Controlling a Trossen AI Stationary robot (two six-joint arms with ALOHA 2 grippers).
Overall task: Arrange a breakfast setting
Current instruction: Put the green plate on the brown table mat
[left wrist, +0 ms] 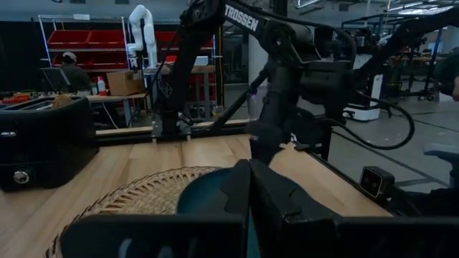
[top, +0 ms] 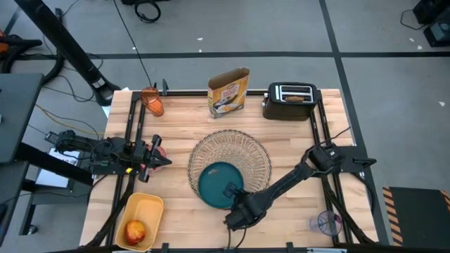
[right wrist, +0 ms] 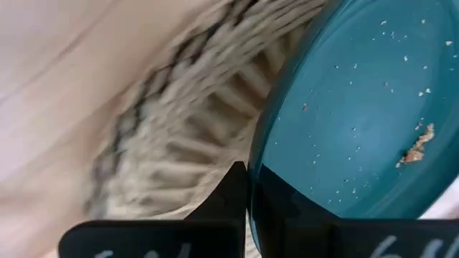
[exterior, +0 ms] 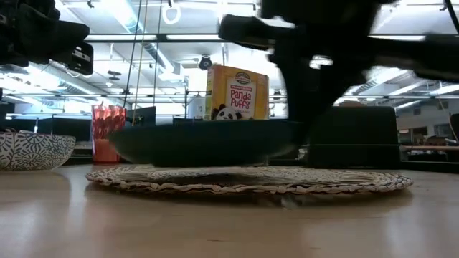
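Observation:
The teal plate (top: 218,183) is over the near-left part of the round woven placemat (top: 239,151), which lies flat on the table. My right gripper (top: 236,211) is shut on the plate. My left gripper (top: 163,159) is shut and empty above the table's left side, beside the small bowl (top: 159,148), which stands on the table in the low view (exterior: 32,150). The orange cup (top: 152,102) is at the far left. The red apple (top: 135,230) lies in a yellow container. A brown toast slice (top: 295,98) sticks out of the black toaster (top: 290,102). A purple thing (top: 325,223) lies at the near right. My right gripper pinches the plate's near rim (right wrist: 259,172). One finger (right wrist: 231,197) shows outside the rim; the other is hard to tell from the plate. The fingers come slanting from the table's near right. The plate sits level, low over the placemat (exterior: 208,143); I cannot tell if it rests on it.
A cereal box (top: 228,91) stands at the far middle and the toaster at the far right. The yellow container (top: 140,218) is at the near left corner. Bare wood lies between the placemat and the far objects, and right of the placemat.

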